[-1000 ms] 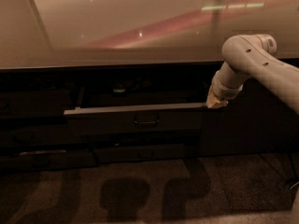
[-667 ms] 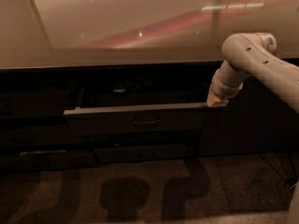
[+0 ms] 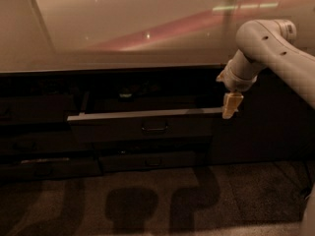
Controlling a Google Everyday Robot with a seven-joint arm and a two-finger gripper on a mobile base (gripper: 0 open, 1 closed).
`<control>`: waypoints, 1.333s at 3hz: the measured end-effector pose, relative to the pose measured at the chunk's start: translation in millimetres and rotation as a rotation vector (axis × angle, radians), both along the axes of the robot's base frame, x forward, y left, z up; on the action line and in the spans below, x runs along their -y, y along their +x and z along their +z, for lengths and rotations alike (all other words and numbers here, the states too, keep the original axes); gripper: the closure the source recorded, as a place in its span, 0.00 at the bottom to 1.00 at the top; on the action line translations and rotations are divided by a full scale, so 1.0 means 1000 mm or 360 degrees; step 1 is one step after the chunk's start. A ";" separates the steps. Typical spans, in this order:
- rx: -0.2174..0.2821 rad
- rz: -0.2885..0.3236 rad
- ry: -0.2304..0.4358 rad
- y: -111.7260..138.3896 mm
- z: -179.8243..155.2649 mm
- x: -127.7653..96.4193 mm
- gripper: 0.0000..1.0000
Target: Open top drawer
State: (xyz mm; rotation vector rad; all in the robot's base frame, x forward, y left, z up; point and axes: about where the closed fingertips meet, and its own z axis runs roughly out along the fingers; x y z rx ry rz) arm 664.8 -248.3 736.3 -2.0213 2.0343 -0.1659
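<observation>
The gripper is released, moving slowly by the right end of the top drawer (image 3: 123, 128) — touching or just beside (unclear). Partly pulled out toward the near side, unmoved since a second ago — opening seemingly paused midway.

top drawer (image 3: 142, 127) | dark front, central loop handle | partly open | pincer (image 3: 231, 106) at its right end

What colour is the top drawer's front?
The top drawer: dark grey-brown, camera view; gripper by its right end.
</observation>
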 end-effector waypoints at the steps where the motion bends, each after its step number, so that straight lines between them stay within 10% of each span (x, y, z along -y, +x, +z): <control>1: 0.0001 -0.0001 0.0011 0.006 0.004 0.000 0.38; 4: 0.0000 -0.0001 0.0018 0.010 0.006 0.001 1.00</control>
